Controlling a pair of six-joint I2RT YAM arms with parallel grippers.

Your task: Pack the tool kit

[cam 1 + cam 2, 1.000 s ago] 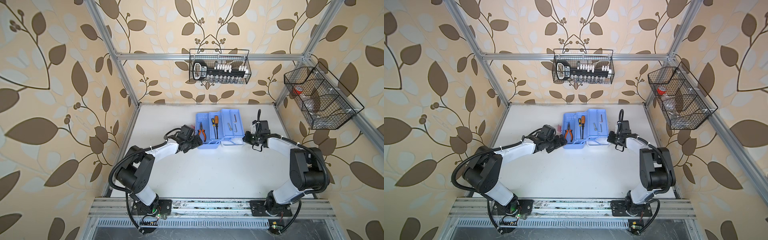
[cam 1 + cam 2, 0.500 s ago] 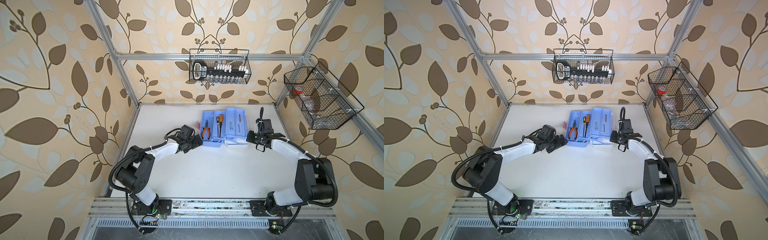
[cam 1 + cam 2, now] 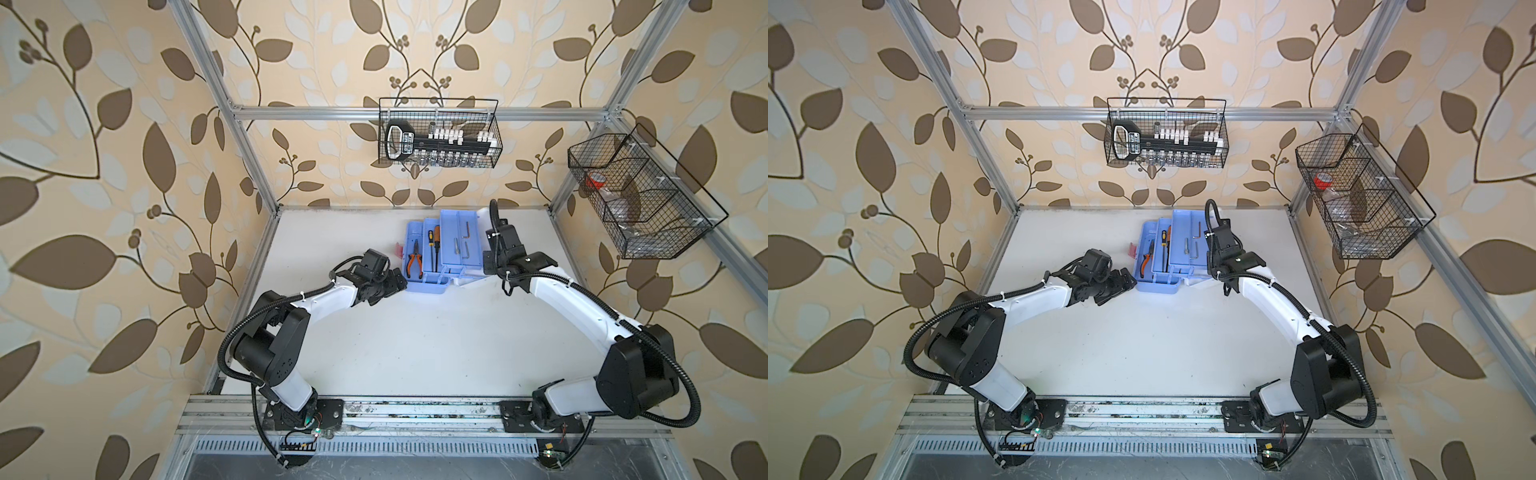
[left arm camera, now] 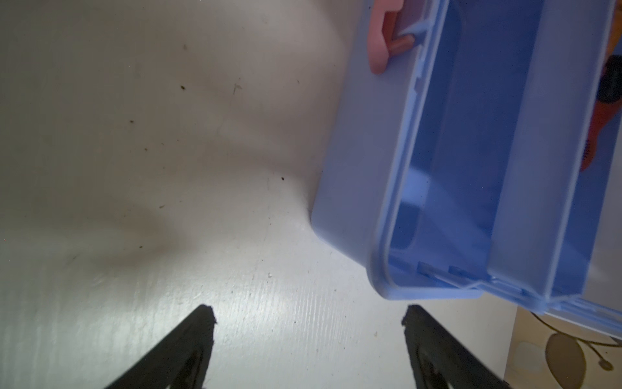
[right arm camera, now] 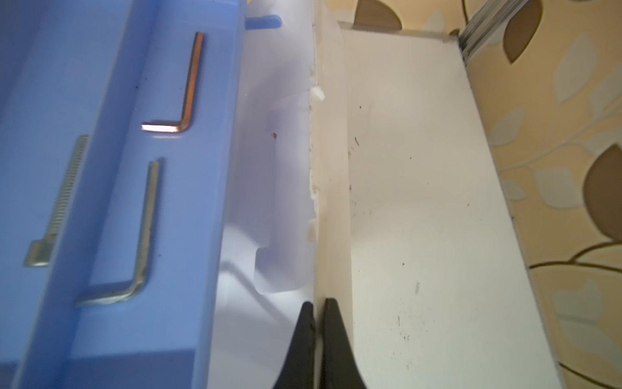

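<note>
Right wrist view: the right gripper (image 5: pixel 318 304) has its two fingers pressed together on the thin rim of the white lid (image 5: pixel 289 168), which stands swung open at one long side of the tool kit (image 5: pixel 111 188). In the blue tray next to that lid lie two hex keys (image 5: pixel 175 101) and a bolt (image 5: pixel 57 202).

In the left wrist view the left gripper (image 4: pixel 308 316) is spread wide and holds nothing. It hangs over the bare table (image 4: pixel 168 168) at the kit's opposite side. A rounded corner of the kit's light blue base sits just beyond one fingertip (image 4: pixel 412 316), but whether the two touch cannot be told. The pink latch (image 4: pixel 383 40) projects from the same side of the base, farther from the fingers.

In both top views the kit lies open between the two grippers. Orange-handled pliers (image 3: pixel 414 264) and a screwdriver (image 3: pixel 435 249) lie in its trays on the left gripper's side.

Beyond the kit, a wire basket (image 3: pixel 496 124) on the back rail holds a black socket rail (image 3: pixel 440 143). The label on its handle is too small to read.
</note>
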